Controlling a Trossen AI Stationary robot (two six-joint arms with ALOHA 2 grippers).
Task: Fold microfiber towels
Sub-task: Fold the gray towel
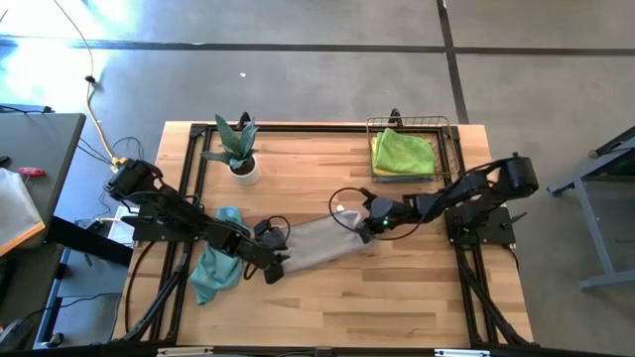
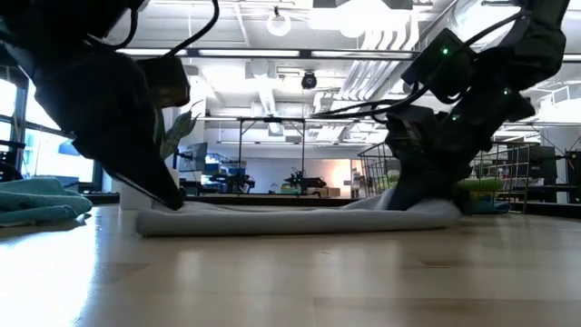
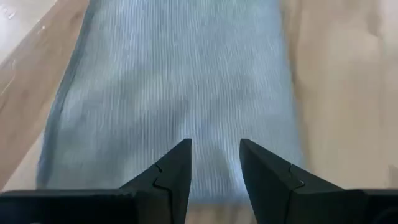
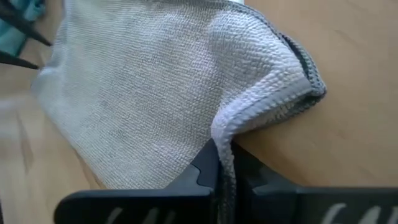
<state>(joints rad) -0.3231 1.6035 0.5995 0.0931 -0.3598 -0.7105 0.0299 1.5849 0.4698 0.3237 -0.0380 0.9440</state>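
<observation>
The right gripper (image 4: pixel 225 163), fingers pinched fully together on a raised edge of the grey towel (image 1: pixel 319 242), holds 1 end of the cloth while the left gripper (image 3: pixel 214 163), jaws part-open and holding nothing, hovers over the opposite end. Soft, light and limp, the towel stretches flat between the 2 pincers and looks best gripped at its hemmed corners, since a mid-cloth pinch would likely bunch it. No brand, label or writing is legible.

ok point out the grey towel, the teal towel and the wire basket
grey towel (image 1: pixel 316 241): high view, middle of the cloth
teal towel (image 1: pixel 213 270): high view, centre of the crumpled heap
wire basket (image 1: pixel 409 122): high view, far rim
</observation>
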